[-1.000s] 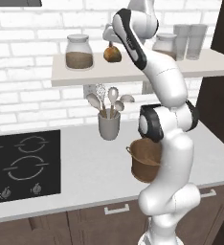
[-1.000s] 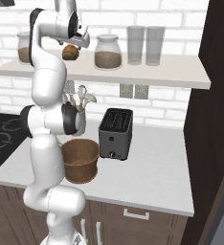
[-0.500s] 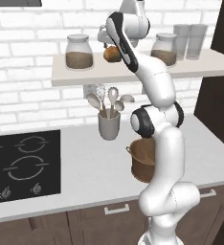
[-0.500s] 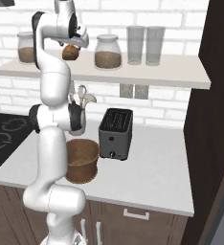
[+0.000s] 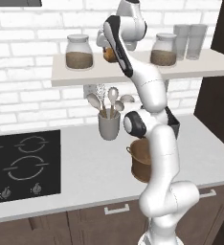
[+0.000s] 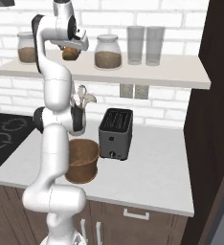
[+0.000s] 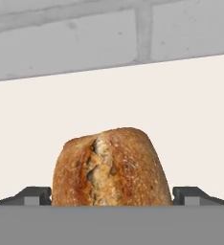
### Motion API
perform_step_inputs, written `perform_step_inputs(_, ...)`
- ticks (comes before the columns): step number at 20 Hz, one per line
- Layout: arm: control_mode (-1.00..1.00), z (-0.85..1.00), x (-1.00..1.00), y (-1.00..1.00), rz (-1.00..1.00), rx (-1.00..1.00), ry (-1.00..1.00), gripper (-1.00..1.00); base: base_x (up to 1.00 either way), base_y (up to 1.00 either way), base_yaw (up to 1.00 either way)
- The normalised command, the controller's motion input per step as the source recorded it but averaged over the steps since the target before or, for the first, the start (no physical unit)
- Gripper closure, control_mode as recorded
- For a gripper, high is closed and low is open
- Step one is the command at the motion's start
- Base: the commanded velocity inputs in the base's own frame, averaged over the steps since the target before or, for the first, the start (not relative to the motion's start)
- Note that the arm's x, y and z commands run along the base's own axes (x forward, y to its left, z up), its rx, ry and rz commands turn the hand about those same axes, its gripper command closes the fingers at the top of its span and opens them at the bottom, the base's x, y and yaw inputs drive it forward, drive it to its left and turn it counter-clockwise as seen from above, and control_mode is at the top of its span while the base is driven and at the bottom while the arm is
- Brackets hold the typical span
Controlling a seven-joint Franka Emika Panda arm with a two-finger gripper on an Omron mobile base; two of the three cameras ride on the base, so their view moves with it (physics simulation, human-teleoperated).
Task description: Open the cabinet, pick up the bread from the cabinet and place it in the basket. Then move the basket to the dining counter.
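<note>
We see the hand raised at shelf height, fingers closed on either side of the bread, gripping it toward the back of the shelf between the two filled jars. Below, the basket sits near the bench's front edge, just beside the toaster.

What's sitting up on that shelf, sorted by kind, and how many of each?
Jars with brown filling: 2
Clear tumblers: 2
Bread: 1, between the pincer tips
Total: 5
</note>
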Motion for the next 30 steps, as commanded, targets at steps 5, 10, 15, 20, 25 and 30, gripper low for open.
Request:
perform_step_inputs(5,-1.0,-0.16,0.0,0.0,0.0,0.0,0.06,-1.0,0.0,0.0,0.0)
perform_step_inputs(10,-1.0,-0.04,0.0,0.0,0.0,0.0,0.08,1.0,0.0,0.0,0.0)
perform_step_inputs(15,-1.0,0.0,-0.18,0.0,0.0,0.0,0.0,1.0,0.0,0.0,0.0)
perform_step_inputs(20,-1.0,0.0,-0.99,0.0,-0.02,0.0,-0.1,1.0,0.0,0.0,0.0)
perform_step_inputs(25,-1.0,0.0,-1.0,-0.07,0.0,-0.02,-0.01,1.0,0.0,0.0,0.0)
perform_step_inputs(30,-1.0,0.13,-0.88,-0.19,0.0,-0.09,0.28,1.0,0.0,0.0,0.0)
